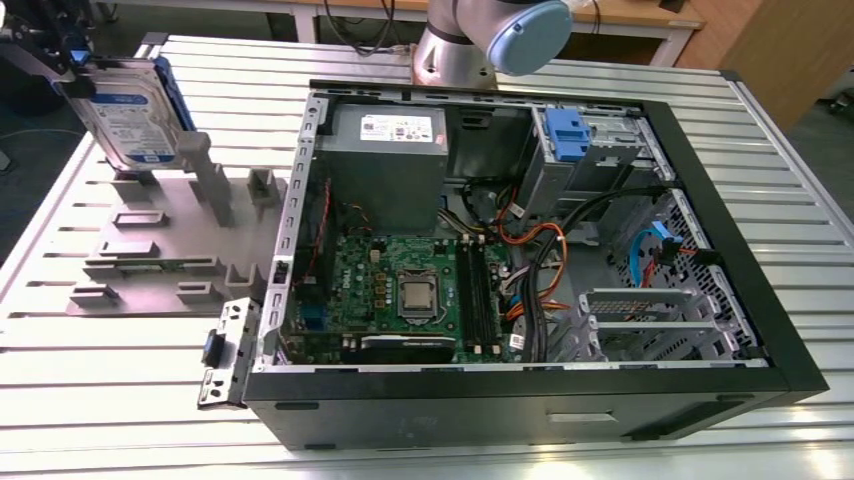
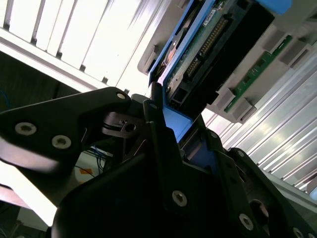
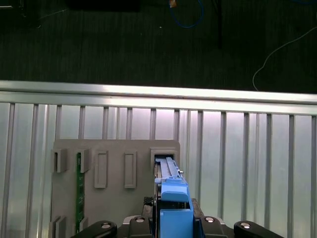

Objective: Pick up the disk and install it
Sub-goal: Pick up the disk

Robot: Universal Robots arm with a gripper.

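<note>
The disk [image 1: 134, 110] is a silver drive with a white-and-blue label in a blue carrier rail. It stands upright on edge at the exterior view's far left, over the end slot of a grey fixture plate [image 1: 147, 250]. My gripper [image 1: 67, 62] is shut on its upper end. In the second wrist view the black fingers [image 2: 154, 124] clamp the blue rail, and the disk's [image 2: 208, 44] circuit-board side and connector show. The first wrist view looks down the disk's [image 3: 173, 203] blue edge onto the grey fixture plate [image 3: 114, 198]. Whether the disk's lower end has left the slot, I cannot tell.
An open black computer case [image 1: 727, 210] lies on the slatted metal table [image 1: 120, 390], at the exterior view's right of the fixture. Inside are a grey power-supply box [image 1: 387, 160], a motherboard [image 1: 400, 290], cables and a drive bay with a blue latch [image 1: 567, 135]. The arm's base [image 1: 467, 40] stands behind the case.
</note>
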